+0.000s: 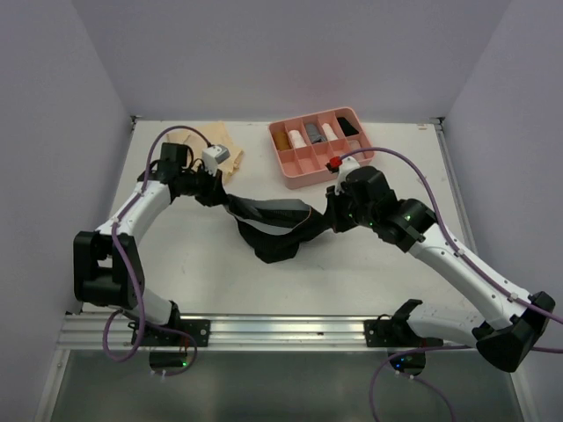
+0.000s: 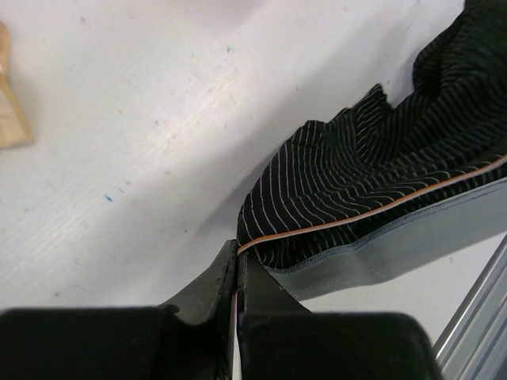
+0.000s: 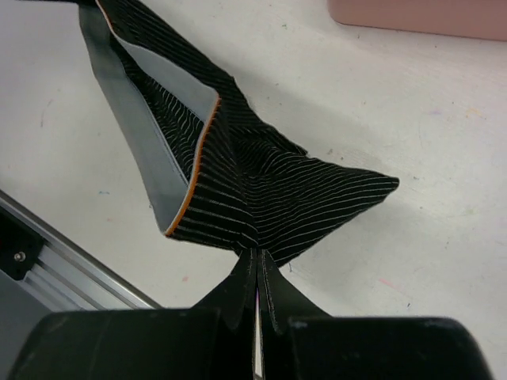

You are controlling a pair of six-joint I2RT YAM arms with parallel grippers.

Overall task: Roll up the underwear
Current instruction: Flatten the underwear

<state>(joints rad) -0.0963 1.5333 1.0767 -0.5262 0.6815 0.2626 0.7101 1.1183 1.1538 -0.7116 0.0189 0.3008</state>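
Observation:
A black pinstriped underwear with a grey waistband and an orange edge hangs stretched between my two grippers over the middle of the table. My left gripper is shut on one end of its waistband, with the jaws pressed together at the orange trim. My right gripper is shut on a bunched corner of the striped cloth at its fingertips. The middle of the garment hangs above the table. A pale tan underwear lies flat at the back left, and its edge shows in the left wrist view.
A pink plastic divided tray stands at the back centre-right with several rolled cloths in its compartments; its wall shows in the right wrist view. An aluminium rail runs along the near edge. White walls enclose the table on three sides.

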